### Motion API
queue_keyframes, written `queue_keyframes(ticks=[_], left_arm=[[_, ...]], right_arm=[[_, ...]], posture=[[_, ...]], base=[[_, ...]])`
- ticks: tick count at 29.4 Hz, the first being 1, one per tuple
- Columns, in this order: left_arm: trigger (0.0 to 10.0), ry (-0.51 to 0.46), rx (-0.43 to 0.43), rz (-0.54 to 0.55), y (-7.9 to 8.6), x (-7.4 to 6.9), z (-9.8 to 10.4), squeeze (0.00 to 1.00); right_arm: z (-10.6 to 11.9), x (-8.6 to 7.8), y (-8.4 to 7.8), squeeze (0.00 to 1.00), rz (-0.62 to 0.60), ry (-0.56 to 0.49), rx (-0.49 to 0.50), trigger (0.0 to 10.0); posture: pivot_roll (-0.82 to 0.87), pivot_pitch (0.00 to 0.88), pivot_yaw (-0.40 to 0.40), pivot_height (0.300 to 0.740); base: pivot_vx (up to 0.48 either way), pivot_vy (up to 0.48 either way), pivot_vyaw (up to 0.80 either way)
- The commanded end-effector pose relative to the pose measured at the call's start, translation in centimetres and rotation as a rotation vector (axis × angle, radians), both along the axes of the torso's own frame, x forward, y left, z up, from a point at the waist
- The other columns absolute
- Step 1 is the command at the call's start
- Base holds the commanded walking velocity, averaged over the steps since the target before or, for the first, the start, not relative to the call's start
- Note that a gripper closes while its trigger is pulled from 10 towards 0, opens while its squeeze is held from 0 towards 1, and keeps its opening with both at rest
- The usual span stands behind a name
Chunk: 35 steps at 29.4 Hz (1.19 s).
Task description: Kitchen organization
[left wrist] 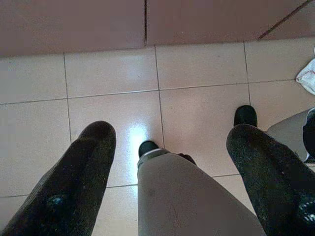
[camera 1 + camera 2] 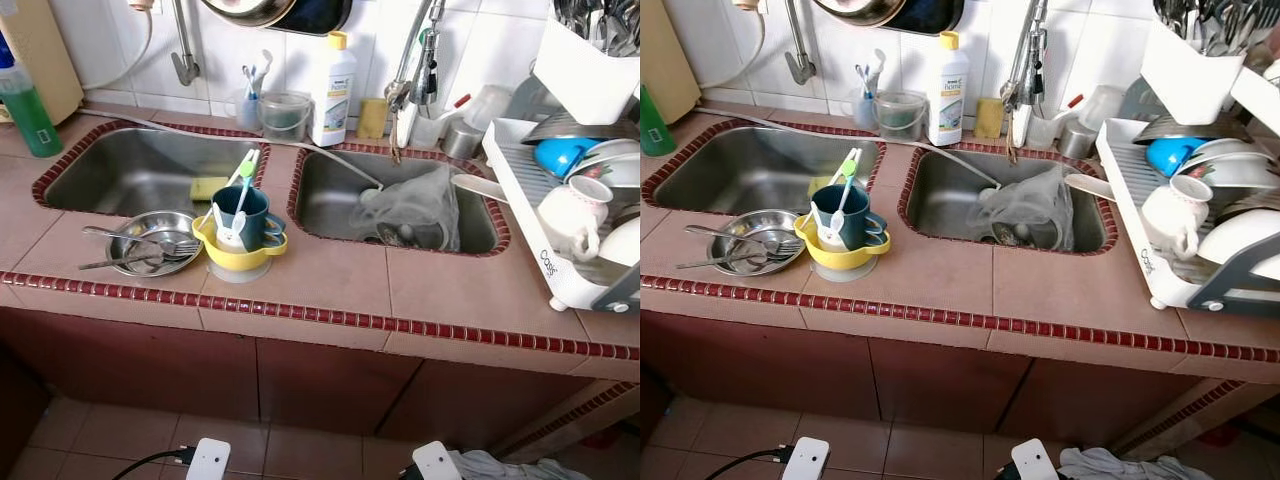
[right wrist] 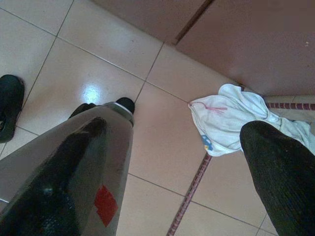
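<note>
Left eye view: yellow bowl (image 2: 240, 256) near counter edge (image 2: 320, 313).

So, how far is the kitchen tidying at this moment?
Done: the drying rack at the right holds washed cups and bowls. In hand: nothing; the left claw and right claw hang open above the floor tiles. Left: a steel bowl with cutlery, a blue mug inside a yellow bowl on the counter, a mesh bag in the right sink, and a white cloth on the floor.
</note>
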State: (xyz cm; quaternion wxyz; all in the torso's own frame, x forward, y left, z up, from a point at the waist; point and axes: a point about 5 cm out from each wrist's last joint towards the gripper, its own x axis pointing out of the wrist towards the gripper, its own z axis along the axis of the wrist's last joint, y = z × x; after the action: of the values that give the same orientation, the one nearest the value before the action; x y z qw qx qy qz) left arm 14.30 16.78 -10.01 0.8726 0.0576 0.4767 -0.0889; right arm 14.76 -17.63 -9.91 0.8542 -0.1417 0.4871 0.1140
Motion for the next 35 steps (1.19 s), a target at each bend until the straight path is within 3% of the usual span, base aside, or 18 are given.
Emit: queue_keyframes(ticks=[1, 9, 13, 14, 15, 17, 20, 26, 27, 35], left_arm=[[10.0, 0.033, -0.002, -0.032, -0.4, -0.6, -0.3, 0.0], [10.0, -0.007, 0.003, -0.049, -0.1, 0.3, 0.1, 0.0], [10.0, -0.129, -0.013, -0.036, 0.5, 2.6, 1.3, 0.0], [10.0, -0.129, -0.013, -0.036, 0.5, 2.6, 1.3, 0.0], [10.0, -0.212, -0.045, -0.066, 0.4, 3.9, 2.2, 0.0], [10.0, -0.251, -0.061, -0.087, 0.3, 4.4, 2.6, 0.0], [10.0, -0.364, -0.129, -0.223, -0.2, 5.7, 4.0, 0.0], [10.0, -0.484, -0.197, -0.416, -0.3, 6.6, 5.9, 0.0], [10.0, -0.517, -0.236, -0.491, -0.2, 6.9, 6.6, 0.0], [10.0, -0.583, -0.36, -0.668, 0.1, 7.8, 9.5, 0.0]], right_arm=[[0.1, 0.0, -0.4, 0.0, -0.021, -0.006, -0.008, 10.0], [0.2, 0.3, -0.6, 0.0, -0.044, -0.033, 0.0, 10.0], [0.7, 1.2, -0.8, 0.0, -0.034, -0.087, 0.027, 10.0], [0.7, 1.2, -0.8, 0.0, -0.034, -0.087, 0.027, 10.0], [1.2, 2.1, -0.3, 0.0, -0.009, -0.134, 0.077, 10.0], [1.5, 2.6, 0.0, 0.0, 0.006, -0.155, 0.107, 10.0], [2.6, 4.1, 0.9, 0.0, 0.133, -0.233, 0.206, 10.0], [4.0, 5.3, 1.3, 0.0, 0.309, -0.277, 0.328, 10.0], [4.9, 5.9, 1.3, 0.0, 0.376, -0.29, 0.407, 10.0], [7.9, 7.9, 1.0, 0.0, 0.54, -0.329, 0.604, 10.0]], posture=[[0.14, 0.0, -0.082, 0.74], [0.14, 0.0, -0.079, 0.74], [0.14, 0.0, -0.074, 0.74], [0.14, 0.0, -0.074, 0.74], [0.14, 0.0, -0.074, 0.74], [0.13, 0.0, -0.073, 0.74], [0.13, 0.0, -0.076, 0.74], [0.14, 0.0, -0.083, 0.74], [0.15, 0.0, -0.084, 0.74], [0.15, 0.0, -0.084, 0.74]], base=[[0.0, 0.0, 0.0], [0.0, 0.0, 0.0], [0.0, 0.0, 0.0], [0.0, 0.0, 0.0], [0.0, 0.0, 0.0], [0.0, 0.0, 0.0], [0.0, 0.0, 0.0], [0.0, 0.0, 0.0], [0.0, 0.0, 0.0], [0.0, 0.0, 0.0]])
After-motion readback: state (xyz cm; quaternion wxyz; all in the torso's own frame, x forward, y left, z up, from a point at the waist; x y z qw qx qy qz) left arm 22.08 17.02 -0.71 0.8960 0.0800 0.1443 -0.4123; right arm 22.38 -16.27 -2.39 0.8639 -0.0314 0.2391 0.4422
